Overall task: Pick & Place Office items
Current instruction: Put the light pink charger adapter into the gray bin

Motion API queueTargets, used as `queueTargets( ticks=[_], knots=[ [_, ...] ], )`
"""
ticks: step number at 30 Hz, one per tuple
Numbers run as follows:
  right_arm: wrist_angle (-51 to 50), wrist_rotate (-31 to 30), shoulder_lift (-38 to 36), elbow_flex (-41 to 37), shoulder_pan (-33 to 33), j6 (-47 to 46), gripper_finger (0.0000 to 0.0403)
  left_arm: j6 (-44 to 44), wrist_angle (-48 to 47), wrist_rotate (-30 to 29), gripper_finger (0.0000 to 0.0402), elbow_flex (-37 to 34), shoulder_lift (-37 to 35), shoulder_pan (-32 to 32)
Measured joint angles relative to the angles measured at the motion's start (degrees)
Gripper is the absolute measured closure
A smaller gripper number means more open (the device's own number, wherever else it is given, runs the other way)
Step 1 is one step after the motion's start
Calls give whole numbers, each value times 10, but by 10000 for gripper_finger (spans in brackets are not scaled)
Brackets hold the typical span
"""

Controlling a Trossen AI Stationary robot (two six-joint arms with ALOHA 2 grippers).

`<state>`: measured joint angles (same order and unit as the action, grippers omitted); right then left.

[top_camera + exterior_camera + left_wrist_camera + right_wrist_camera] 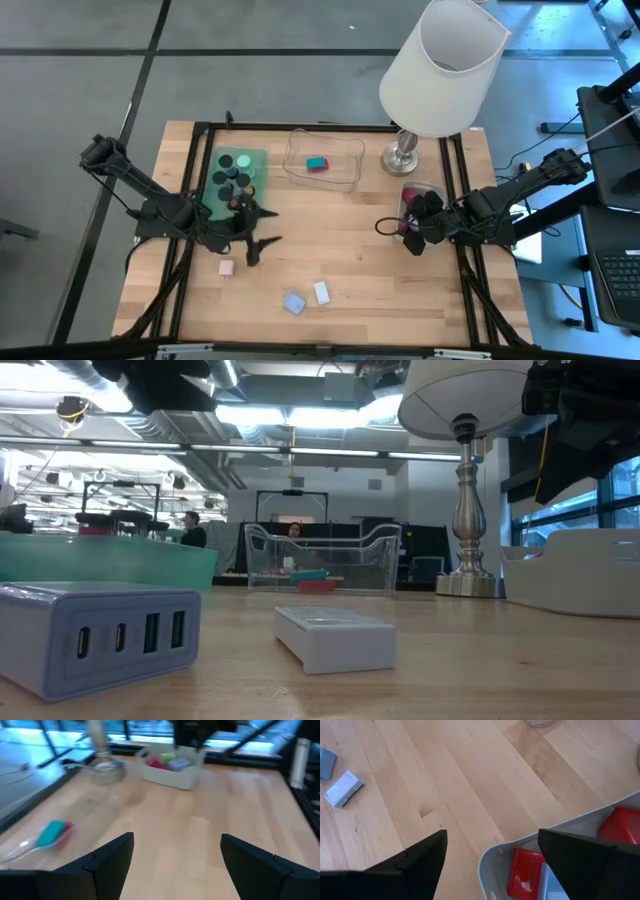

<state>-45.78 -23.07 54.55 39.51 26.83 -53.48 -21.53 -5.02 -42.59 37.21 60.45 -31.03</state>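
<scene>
Beside the open, empty left gripper (pixel 262 232), the pink block (pixel 226 268) lies nearest; right gripper (pixel 408 232), also open, is far.

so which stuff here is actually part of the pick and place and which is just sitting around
Part of the job:
- black discs on the green tray
- teal and red blocks in the clear tray
- red blocks in the grey tray
- pink piece, loose
- two light-blue pieces, loose

Just lying about:
- white lamp
- the three trays themselves
</scene>
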Motion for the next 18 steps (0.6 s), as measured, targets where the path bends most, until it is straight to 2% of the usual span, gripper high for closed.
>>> queueTargets(
  ticks=[3,6,11,14,18],
  knots=[
    [0,0,0,0,0,0,87,35,45,48,105,0,34,0],
    [0,0,0,0,0,0,87,57,80,124,105,0,67,0],
    [0,0,0,0,0,0,87,49,123,237,105,0,116,0],
    [0,0,0,0,0,0,87,45,152,275,105,0,144,0],
    [0,0,0,0,0,0,87,69,186,294,105,0,175,0]
  ],
)
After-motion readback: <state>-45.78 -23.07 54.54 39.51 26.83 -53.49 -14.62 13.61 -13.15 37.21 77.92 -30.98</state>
